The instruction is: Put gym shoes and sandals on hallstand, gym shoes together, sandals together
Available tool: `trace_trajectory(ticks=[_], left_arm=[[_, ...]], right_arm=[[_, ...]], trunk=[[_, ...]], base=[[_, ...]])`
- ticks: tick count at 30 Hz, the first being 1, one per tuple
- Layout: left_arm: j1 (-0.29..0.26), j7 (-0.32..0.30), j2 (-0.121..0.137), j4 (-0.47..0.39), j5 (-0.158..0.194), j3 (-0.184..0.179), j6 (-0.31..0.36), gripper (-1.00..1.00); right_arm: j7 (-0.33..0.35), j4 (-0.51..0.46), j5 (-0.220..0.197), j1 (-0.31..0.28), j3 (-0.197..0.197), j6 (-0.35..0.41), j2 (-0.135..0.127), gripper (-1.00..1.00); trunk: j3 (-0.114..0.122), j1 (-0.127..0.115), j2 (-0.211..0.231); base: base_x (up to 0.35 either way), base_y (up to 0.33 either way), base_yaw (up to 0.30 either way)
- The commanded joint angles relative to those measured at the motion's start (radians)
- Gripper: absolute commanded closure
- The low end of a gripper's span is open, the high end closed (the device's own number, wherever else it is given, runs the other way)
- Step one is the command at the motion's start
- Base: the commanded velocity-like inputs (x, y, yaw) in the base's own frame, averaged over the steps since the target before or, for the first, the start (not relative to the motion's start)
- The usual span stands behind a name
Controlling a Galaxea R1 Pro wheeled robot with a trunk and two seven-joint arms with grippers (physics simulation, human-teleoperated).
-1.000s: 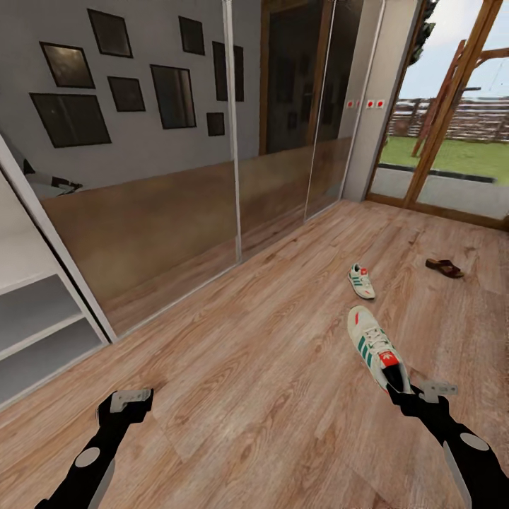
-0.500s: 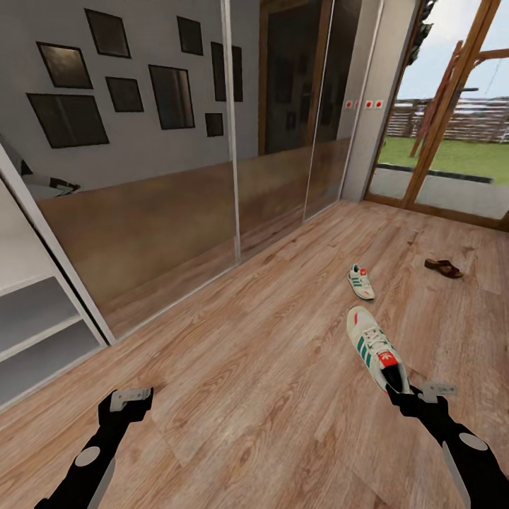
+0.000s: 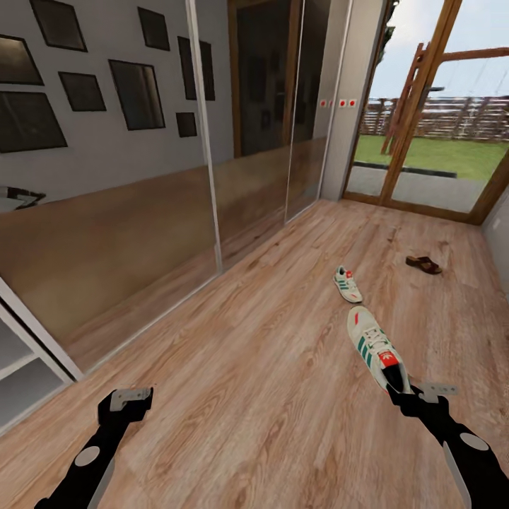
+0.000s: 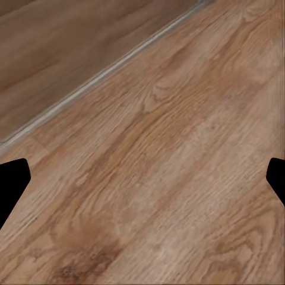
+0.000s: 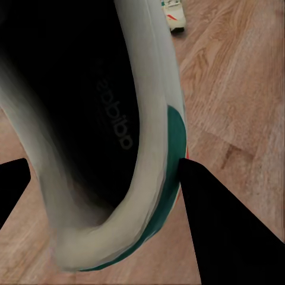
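The right gripper (image 3: 404, 391) clenched a sneaker's (image 3: 376, 348) heel, the left gripper (image 3: 131, 398) hanging released. As the view swung right, the hallstand (image 3: 21, 367) slid toward the edge; the second sneaker (image 3: 347, 283) and a sandal (image 3: 423, 264) lay ahead.

From my feed the corridor floor (image 3: 233, 396) is light-brown wood-grain plank, running from the mirrored sliding doors along one edge out to the glass doors at the far end. One gym shoe (image 3: 347, 283) is lying flat on the boards about midway along, and a single dark sandal (image 3: 423, 264) sits further out near the far corner by the glass doors, well apart from it. Rest of the planks I can see are bare wood.
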Motion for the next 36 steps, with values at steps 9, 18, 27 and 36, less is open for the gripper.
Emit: trace_trajectory(ticks=[9, 18, 27, 36], left_arm=[[0.000, -0.003, 0.000, 0.000, -0.005, 0.002, -0.003, -1.00], [0.000, -0.003, 0.000, 0.000, -0.004, 0.002, -0.003, -1.00], [0.000, -0.003, 0.001, 0.002, -0.005, 0.002, -0.003, -1.00], [0.000, -0.003, 0.001, 0.002, -0.004, 0.002, -0.003, -1.00]], right_arm=[[0.007, -0.001, 0.007, -0.001, -0.006, 0.004, 0.000, 1.00], [0.006, -0.001, 0.007, -0.001, -0.006, 0.004, 0.001, 1.00], [0.005, 0.000, 0.007, -0.001, -0.006, 0.004, -0.001, 1.00], [0.005, 0.000, 0.008, -0.001, -0.006, 0.004, -0.001, 1.00]], trunk=[[-0.012, 0.000, 0.000], [-0.016, 0.000, 0.000], [-0.016, 0.000, 0.000], [-0.016, 0.000, 0.000]], base=[[0.339, 0.001, -0.190], [0.339, 0.056, -0.082], [0.313, 0.179, -0.254], [0.284, 0.234, -0.294]])
